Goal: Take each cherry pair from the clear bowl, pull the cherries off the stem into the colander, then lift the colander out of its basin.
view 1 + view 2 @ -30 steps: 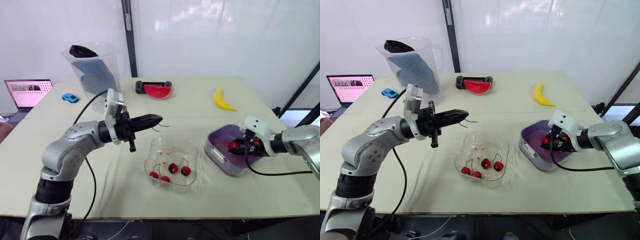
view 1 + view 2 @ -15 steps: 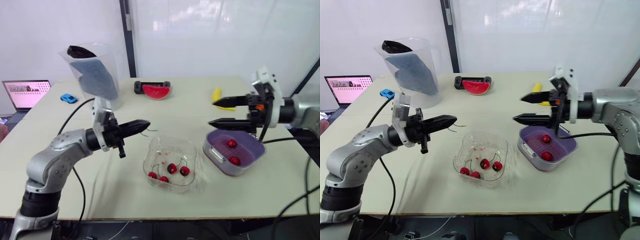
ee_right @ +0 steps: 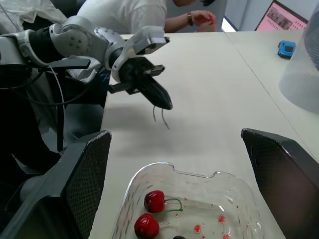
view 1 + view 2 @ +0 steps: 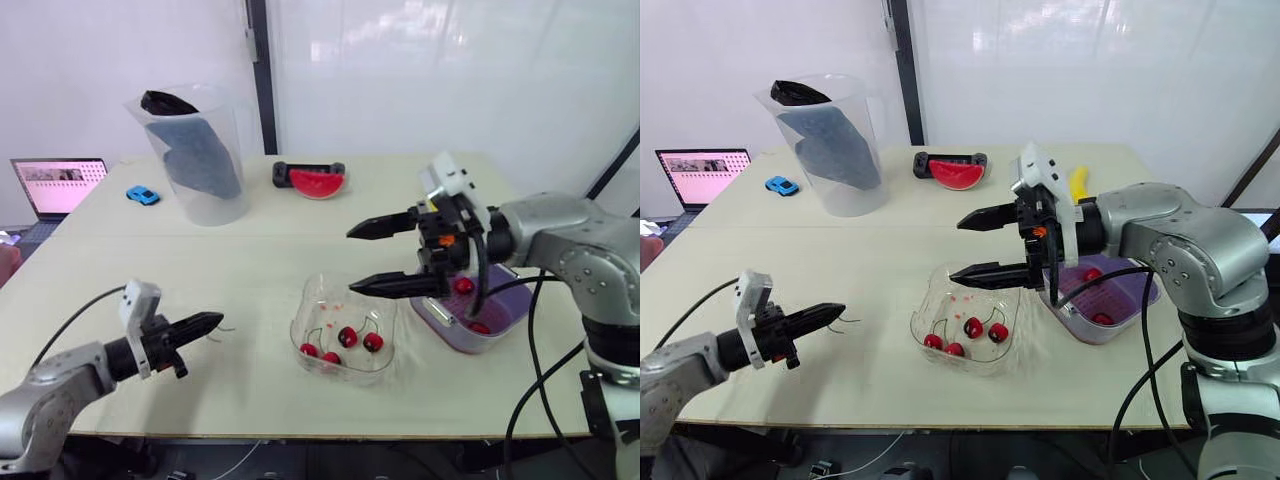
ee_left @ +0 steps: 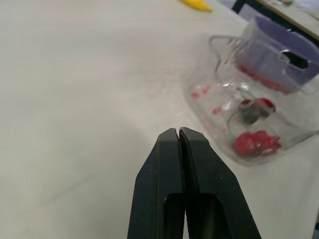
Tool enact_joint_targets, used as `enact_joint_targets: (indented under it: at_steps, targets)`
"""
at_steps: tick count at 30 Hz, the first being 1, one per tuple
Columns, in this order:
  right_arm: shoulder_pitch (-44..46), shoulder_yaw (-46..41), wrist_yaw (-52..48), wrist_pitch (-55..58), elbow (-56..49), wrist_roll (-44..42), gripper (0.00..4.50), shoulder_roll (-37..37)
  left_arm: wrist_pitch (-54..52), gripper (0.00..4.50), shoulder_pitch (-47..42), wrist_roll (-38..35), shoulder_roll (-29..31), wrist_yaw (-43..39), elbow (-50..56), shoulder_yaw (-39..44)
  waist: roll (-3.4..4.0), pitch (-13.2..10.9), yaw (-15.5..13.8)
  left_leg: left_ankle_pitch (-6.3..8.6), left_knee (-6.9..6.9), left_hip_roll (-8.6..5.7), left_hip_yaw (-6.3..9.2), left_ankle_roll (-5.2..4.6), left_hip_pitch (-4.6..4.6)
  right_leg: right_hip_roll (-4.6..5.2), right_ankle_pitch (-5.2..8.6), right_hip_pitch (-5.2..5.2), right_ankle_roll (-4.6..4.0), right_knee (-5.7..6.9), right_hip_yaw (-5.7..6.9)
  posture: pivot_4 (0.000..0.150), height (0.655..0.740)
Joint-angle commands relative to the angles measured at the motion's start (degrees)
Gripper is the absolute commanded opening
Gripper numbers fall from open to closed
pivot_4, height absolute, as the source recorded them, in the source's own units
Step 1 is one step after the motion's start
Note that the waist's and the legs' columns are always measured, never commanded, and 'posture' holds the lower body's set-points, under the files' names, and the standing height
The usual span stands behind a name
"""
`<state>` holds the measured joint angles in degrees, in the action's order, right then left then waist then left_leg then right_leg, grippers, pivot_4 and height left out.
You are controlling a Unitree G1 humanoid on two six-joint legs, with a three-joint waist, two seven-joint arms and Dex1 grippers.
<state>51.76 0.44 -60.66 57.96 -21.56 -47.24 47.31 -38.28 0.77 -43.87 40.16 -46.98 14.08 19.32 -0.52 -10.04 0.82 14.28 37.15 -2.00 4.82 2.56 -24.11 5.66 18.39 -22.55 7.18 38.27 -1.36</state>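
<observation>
left arm low, forearm stretched out over the front-left of the tabletop (image 4: 260, 260). left claw (image 4: 212, 320) is about level, just above the surface, aimed to the robot's right at the clear bowl (image 4: 302, 322) but well apart from it. its fingers are pressed together, nipping a thin stem (image 3: 164, 122).

the stem sticks out past the tip roughly along the claw's axis. two fine strands droop toward the tabletop. it's very thin and hard to make out.

right arm is bent at the elbow, forearm crossing in front of the colander (image 4: 445, 325). right claw (image 4: 365, 257) points to the robot's left with its long axis near level. its fingers (image 4: 395, 284) are spread wide, one above the other, with nothing between them. the lower one hangs over the far right rim of the bowl, not touching it.

the bowl sits mid-tabletop, just left of the colander. cherries (image 4: 347, 336) lie in its front half, four reds, with stems arcing upward.

the colander is purple and partly hidden behind the right wrist and cable. can't separate colander from basin. two loose cherries (image 4: 463, 286) show inside it.

right wrist view has a person (image 3: 124, 15) in a white top beyond the tabletop's far end, cut off by the frame.
</observation>
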Motion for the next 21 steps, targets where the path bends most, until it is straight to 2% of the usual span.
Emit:
enact_joint_targets:
  at_steps: [1,5,8,9,12,15,21]
  targets:
    - [1.3,-3.0,-0.7,-0.4,-0.3,-1.9,4.44,1.3,1.5,0.00,1.6,2.5,-0.2,1.7,-2.9,1.9,0.00,0.0,0.0,0.00,-0.02,-0.01,0.00,0.00,0.00,-0.01,0.00,-0.01,0.00,0.00,0.00,0.150,0.7400]
    - [1.3,-3.5,-0.6,-0.1,-0.2,-2.7,4.44,2.1,1.0,0.00,2.3,2.7,-0.2,1.4,-5.7,2.2,-0.01,0.0,0.0,0.00,-0.02,-0.02,0.00,0.00,0.00,-0.03,0.00,-0.02,0.00,0.00,0.00,0.150,0.7400]
    - [1.7,-3.2,0.6,0.4,-0.5,-2.7,4.50,1.8,0.9,0.90,2.4,3.0,0.0,1.2,-7.3,2.7,0.00,0.0,0.0,0.00,-0.02,-0.01,-0.01,0.00,0.00,-0.02,0.00,-0.02,0.00,0.00,0.00,0.150,0.7400]
    - [1.6,-3.2,0.8,0.4,-0.6,-2.7,4.50,1.8,1.0,1.26,2.3,2.9,0.1,1.1,-7.6,3.0,0.00,0.0,0.0,0.00,-0.03,-0.01,-0.01,0.00,0.00,-0.02,0.00,-0.03,0.00,0.00,0.00,0.150,0.7400]
    - [1.5,-3.7,1.6,0.6,-0.7,-3.0,4.50,2.0,0.7,2.95,1.7,2.3,1.2,0.4,-8.3,4.8,0.00,0.0,0.0,0.00,-0.03,0.01,0.00,0.00,0.00,-0.01,0.00,-0.03,0.00,0.00,0.00,0.150,0.7400]
    - [1.2,-4.1,2.2,0.7,-0.8,-3.3,4.50,2.5,0.6,4.43,1.2,1.7,3.1,-1.5,-9.2,7.0,0.00,0.0,0.0,0.00,-0.04,0.02,-0.01,0.00,0.00,-0.01,0.00,-0.04,0.00,0.00,-0.01,0.150,0.7400]
    - [0.6,-6.1,1.4,0.6,0.4,-4.0,4.50,5.2,0.2,4.43,-3.5,-1.2,8.0,-7.8,-11.4,10.2,0.00,0.0,0.0,0.00,-0.04,0.02,-0.01,0.00,-0.01,0.02,0.00,-0.03,0.00,-0.02,0.00,0.150,0.7400]
